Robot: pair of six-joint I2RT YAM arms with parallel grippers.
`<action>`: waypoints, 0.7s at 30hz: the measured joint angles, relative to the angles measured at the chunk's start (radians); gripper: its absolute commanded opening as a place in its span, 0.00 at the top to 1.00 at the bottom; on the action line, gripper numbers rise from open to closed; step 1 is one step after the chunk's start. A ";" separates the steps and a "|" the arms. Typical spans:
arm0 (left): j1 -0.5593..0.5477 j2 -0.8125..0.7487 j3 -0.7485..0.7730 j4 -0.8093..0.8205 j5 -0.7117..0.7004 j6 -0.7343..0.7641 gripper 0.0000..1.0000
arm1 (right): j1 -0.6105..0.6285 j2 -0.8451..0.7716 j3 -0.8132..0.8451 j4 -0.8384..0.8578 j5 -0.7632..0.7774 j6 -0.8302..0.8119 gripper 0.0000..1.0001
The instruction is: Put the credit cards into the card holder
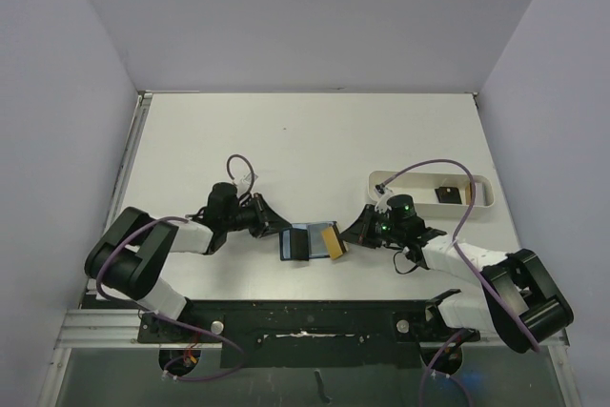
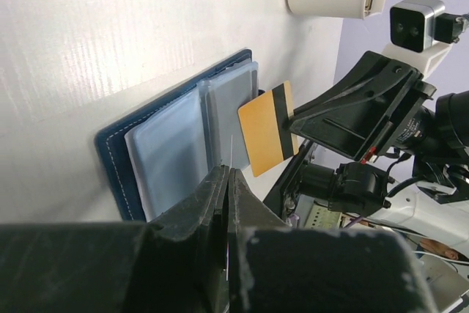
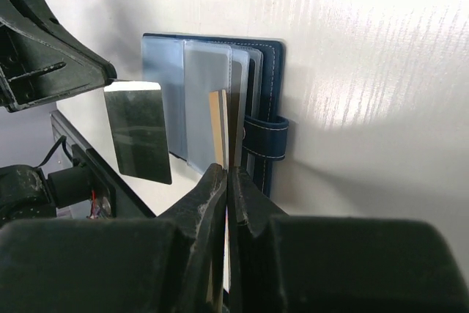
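Observation:
The navy card holder [image 1: 307,239] lies open in the middle of the table, its light blue pockets [image 2: 176,159] facing up. My left gripper [image 1: 276,230] is shut on a dark grey credit card [image 3: 139,131], which it holds on edge over the holder's left side. In the left wrist view that card shows only as a thin line [image 2: 231,153] leaving the gripper [image 2: 229,175]. My right gripper [image 1: 355,233] is shut on a tan credit card [image 2: 267,128] with a black stripe. It is tilted at the holder's right edge, by the strap [image 3: 265,139]. The right wrist view shows the gripper [image 3: 227,175] and the card's tan edge [image 3: 218,128].
A long white tray [image 1: 481,199] stands at the right, behind my right arm, with one dark card [image 1: 448,194] in it. The two grippers face each other closely across the holder. Purple cables loop over both arms.

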 measured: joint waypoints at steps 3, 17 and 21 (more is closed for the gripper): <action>0.000 0.024 0.002 0.011 0.000 0.000 1.00 | 0.000 -0.002 0.000 -0.003 0.010 -0.010 1.00; 0.000 0.123 0.021 0.076 0.002 -0.010 1.00 | 0.000 -0.023 -0.006 -0.020 0.030 -0.029 1.00; 0.000 0.142 0.021 0.083 0.002 -0.010 1.00 | 0.000 -0.023 -0.008 -0.020 0.031 -0.029 1.00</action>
